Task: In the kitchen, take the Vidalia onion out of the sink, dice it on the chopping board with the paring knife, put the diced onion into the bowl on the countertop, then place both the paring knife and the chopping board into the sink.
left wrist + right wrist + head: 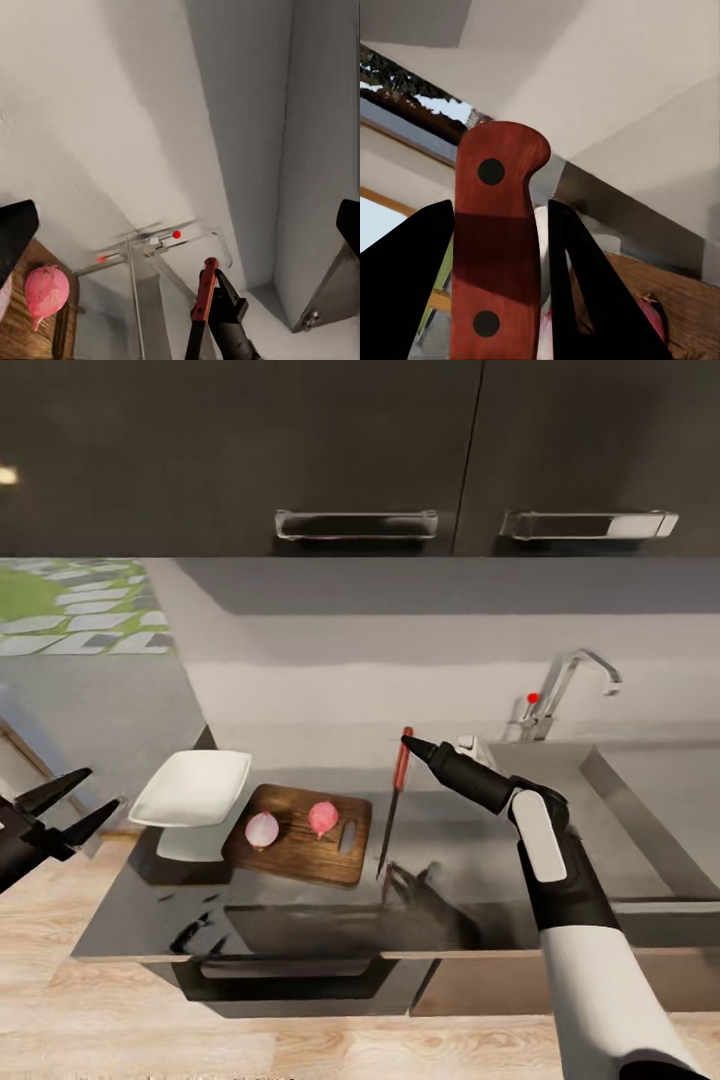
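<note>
**Knife held upright over counter; two onion pieces on board**

Nearest the robot, the left gripper point(85, 800) hangs off the counter's left end, over the wooden floor point(300, 1040), with its fingers spread apart and nothing between them.

The counter point(150, 920) has a glossy grey top with a long dark bar handle point(290, 967) on the cabinet front below its front edge.

Toward the left part of the counter lies the chopping board point(300, 855), dark brown, with its handle slot at the right end. Two pinkish-red onion pieces rest on it, apart from each other: one point(262, 828) near the board's left end, the other point(323, 818) near the middle by the back edge. The left wrist view shows one piece point(46, 291) on the board point(22, 330).

The white bowl point(192, 788) stands at the board's left end, just beside it, close to the counter's left edge.

Just right of the board, the right gripper point(412, 742) is clamped on the red handle of the paring knife point(396, 800). The knife hangs nearly upright, blade down, tip near the counter surface. The right wrist view shows the fingers point(405, 292) on both sides of the handle point(496, 247).

The sink point(640, 830) takes up the counter's right part. Its tap point(560, 695) with a red knob stands at the back edge.

Farthest off, dark wall cabinets point(350, 450) hang above.
</note>
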Controlling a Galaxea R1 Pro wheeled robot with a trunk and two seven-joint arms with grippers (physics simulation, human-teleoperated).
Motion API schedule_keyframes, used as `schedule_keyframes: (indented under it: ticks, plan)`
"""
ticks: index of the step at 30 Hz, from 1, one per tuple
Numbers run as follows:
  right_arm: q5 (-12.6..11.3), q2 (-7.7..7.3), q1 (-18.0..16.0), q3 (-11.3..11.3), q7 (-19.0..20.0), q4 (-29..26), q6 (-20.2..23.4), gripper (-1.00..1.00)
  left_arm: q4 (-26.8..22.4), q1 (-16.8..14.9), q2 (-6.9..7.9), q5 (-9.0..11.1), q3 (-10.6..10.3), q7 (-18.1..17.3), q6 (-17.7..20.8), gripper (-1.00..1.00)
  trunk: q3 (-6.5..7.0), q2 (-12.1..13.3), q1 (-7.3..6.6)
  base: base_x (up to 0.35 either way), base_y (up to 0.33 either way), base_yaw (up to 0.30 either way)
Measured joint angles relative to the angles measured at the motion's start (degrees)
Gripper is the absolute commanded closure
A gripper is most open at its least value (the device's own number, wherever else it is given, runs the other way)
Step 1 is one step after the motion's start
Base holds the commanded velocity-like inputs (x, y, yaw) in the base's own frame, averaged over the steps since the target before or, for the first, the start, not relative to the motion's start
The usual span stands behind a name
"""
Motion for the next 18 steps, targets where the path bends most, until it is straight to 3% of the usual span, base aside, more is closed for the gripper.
schedule_keyframes:
  ticks: [4, 9, 12, 16, 17, 18]
  plan:
    - [0.0, 0.00, -0.8, -0.1, -0.3, 2.4, -0.1, 1.00, 0.0, 4.7, 0.04, 0.0, 4.8, -2.1, 0.7, -1.00, 0.13, 0.0, 0.00, 0.000, 0.000, 0.272]
    - [0.0, -0.12, -1.4, -0.2, -0.4, 3.7, -0.2, 1.00, 0.0, 8.1, -0.82, -0.1, 6.6, -4.2, 0.8, -1.00, 0.30, 0.0, 0.00, 0.000, 0.000, 0.269]
    - [-0.1, -0.15, -2.2, -0.2, -0.3, 4.0, -0.3, 1.00, 0.0, 12.4, -1.64, -0.1, 9.0, -4.7, 0.7, -1.00, 0.40, 0.0, 0.00, 0.000, 0.000, 0.185]
    - [0.0, -0.26, -2.5, -0.3, -0.1, 4.2, -0.8, 1.00, 0.1, 19.0, -3.97, -0.2, 18.9, -6.0, 0.8, -1.00, 0.42, 0.0, -0.01, 0.000, 0.000, 0.048]
    - [-0.1, -0.28, -2.5, -0.4, 0.0, 4.2, -0.9, 1.00, 0.1, 20.0, -4.47, -0.4, 20.5, -6.5, 0.8, -1.00, 0.43, 0.0, -0.01, 0.000, 0.000, 0.017]
    - [-0.1, -0.32, -2.5, -0.5, 0.4, 4.2, -1.3, 1.00, 0.1, 22.1, -5.71, -0.6, 24.0, -7.5, 0.8, -1.00, 0.43, 0.0, 0.00, 0.000, 0.000, 0.011]
